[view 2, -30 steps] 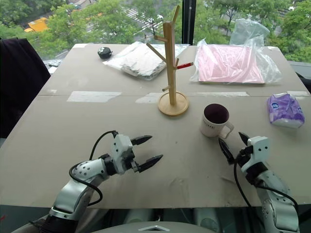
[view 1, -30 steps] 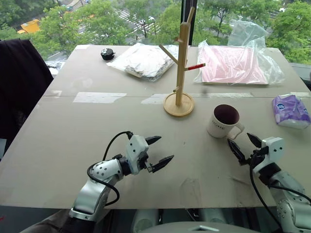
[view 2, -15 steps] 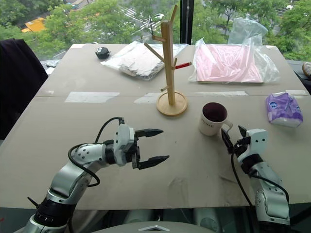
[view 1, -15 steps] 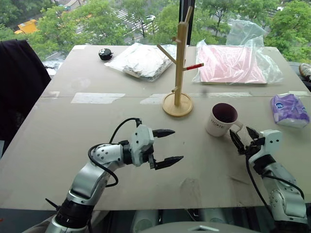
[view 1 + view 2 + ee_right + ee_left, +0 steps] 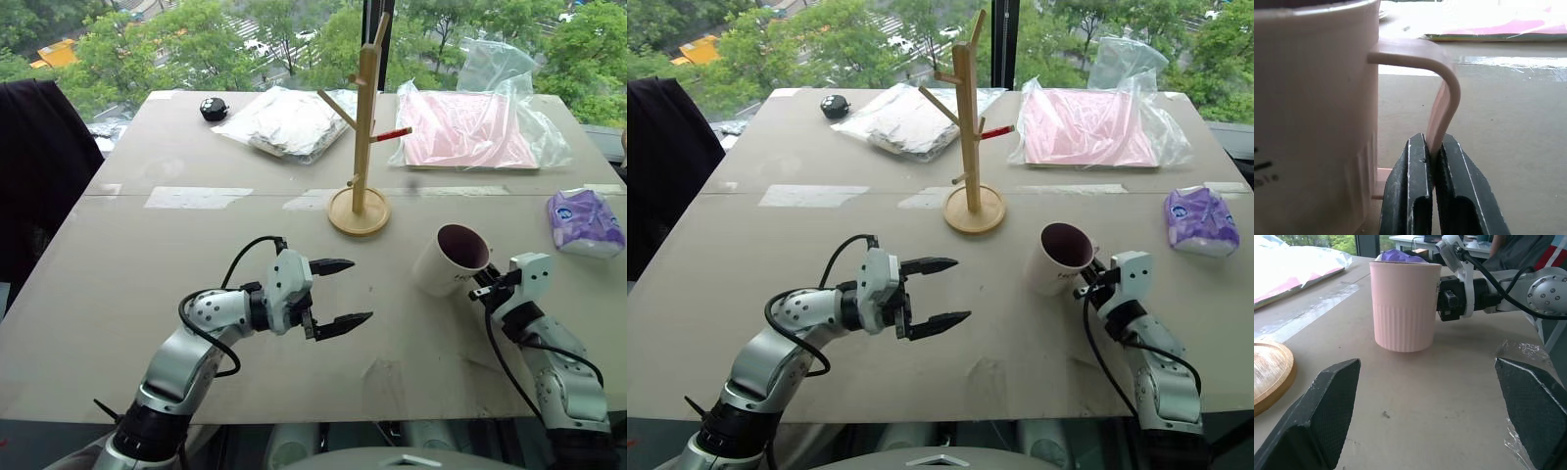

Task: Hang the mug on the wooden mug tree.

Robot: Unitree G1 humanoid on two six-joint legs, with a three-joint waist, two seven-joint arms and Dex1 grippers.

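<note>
The white mug (image 5: pixel 449 260), dark maroon inside, is on the table right of centre and leans toward the right. My right gripper (image 5: pixel 484 285) is shut on its loop handle (image 5: pixel 1443 93), with both black fingers (image 5: pixel 1409 186) clamped on the handle's lower part. The wooden mug tree (image 5: pixel 365 108) stands upright on its round base (image 5: pixel 360 211), behind and left of the mug, with a red-tipped peg (image 5: pixel 397 133) pointing right. My left gripper (image 5: pixel 349 292) hovers open at table centre, pointing right at the mug (image 5: pixel 1403 308), with nothing between its fingers.
A clear bag of pale cloth (image 5: pixel 289 122) and a pink packet in plastic (image 5: pixel 472 132) lie behind the tree. A purple tissue pack (image 5: pixel 585 223) sits at the right edge. A small black object (image 5: pixel 217 109) lies far left. Dark fabric (image 5: pixel 39 176) hangs beside the table's left edge.
My right gripper moved up to the mug's handle and shut on it, and the mug tipped toward the right. The left gripper rose and swung slightly right, then held still.
</note>
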